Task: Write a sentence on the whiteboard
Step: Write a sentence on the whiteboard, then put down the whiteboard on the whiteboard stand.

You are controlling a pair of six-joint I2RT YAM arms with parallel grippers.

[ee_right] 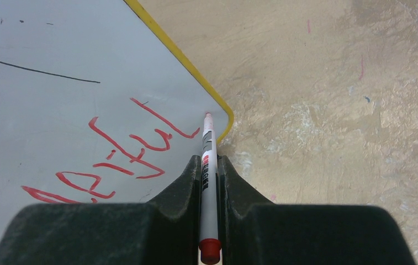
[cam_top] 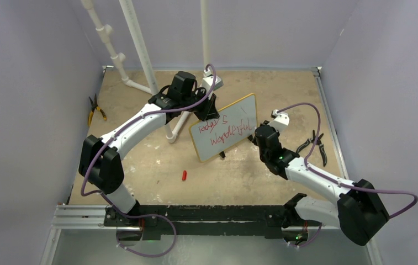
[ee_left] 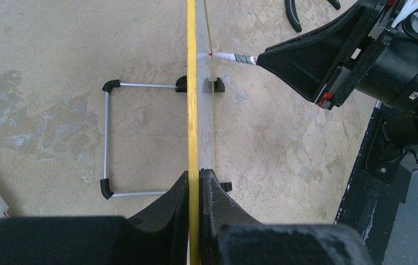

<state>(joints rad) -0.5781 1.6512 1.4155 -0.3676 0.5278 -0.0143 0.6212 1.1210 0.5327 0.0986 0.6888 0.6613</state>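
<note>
The whiteboard [cam_top: 226, 128] stands tilted mid-table on its wire stand [ee_left: 107, 141], its yellow frame edge-on in the left wrist view [ee_left: 192, 88]. The sentence [cam_top: 229, 130] is on it in red, in two lines; its last letters show in the right wrist view [ee_right: 135, 149]. My left gripper [cam_top: 207, 110] is shut on the board's top edge [ee_left: 193, 182]. My right gripper [cam_top: 262, 135] is shut on a white marker [ee_right: 207, 165] with a red end. The marker's tip [ee_right: 207, 115] touches the board near its lower right corner and also shows in the left wrist view [ee_left: 213, 54].
A red marker cap [cam_top: 184, 175] lies on the table in front of the board. Yellow-handled pliers [cam_top: 94, 109] lie at the left edge, black pliers [cam_top: 316, 146] at the right. White pipes [cam_top: 140, 49] stand at the back left.
</note>
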